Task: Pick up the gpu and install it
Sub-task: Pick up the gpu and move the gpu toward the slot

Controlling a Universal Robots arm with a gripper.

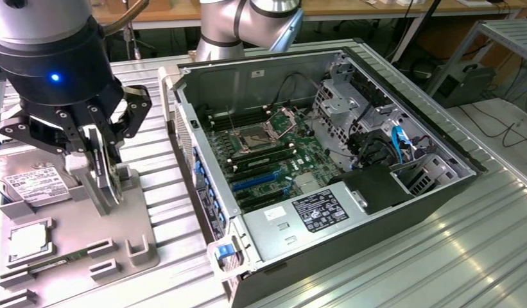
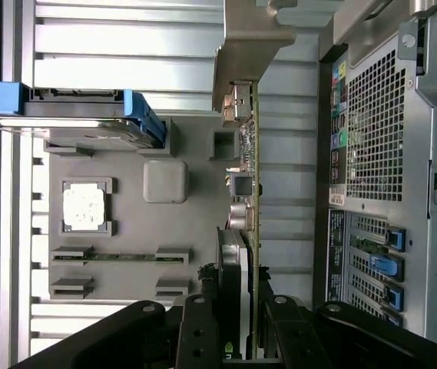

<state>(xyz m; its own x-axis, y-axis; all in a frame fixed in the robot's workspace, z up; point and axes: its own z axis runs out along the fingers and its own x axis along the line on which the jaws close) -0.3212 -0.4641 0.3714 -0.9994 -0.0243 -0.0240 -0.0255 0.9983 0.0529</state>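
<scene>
From my station I see the arm hanging at the exterior view's left, its wrist pointed straight down over the grey fixture tray and the blue light on its housing lit. The end effector has its black fingers aimed at the tray, one on each flat side of the gpu. The card stands on edge between them and I read the grip as clenched on it.

In the wrist view the end effector has the gpu running away from it edge-on. The card's far end is just beside a grey post of the tray. I cannot tell whether the card's lower edge rests in its slot or hangs just clear of it.

The hard drive lies in the same tray, near the card on the side away from the computer case. The case lies open on the slatted metal counter, just beside the tray, with its motherboard exposed. The card is outside the case, apart from the board.
</scene>
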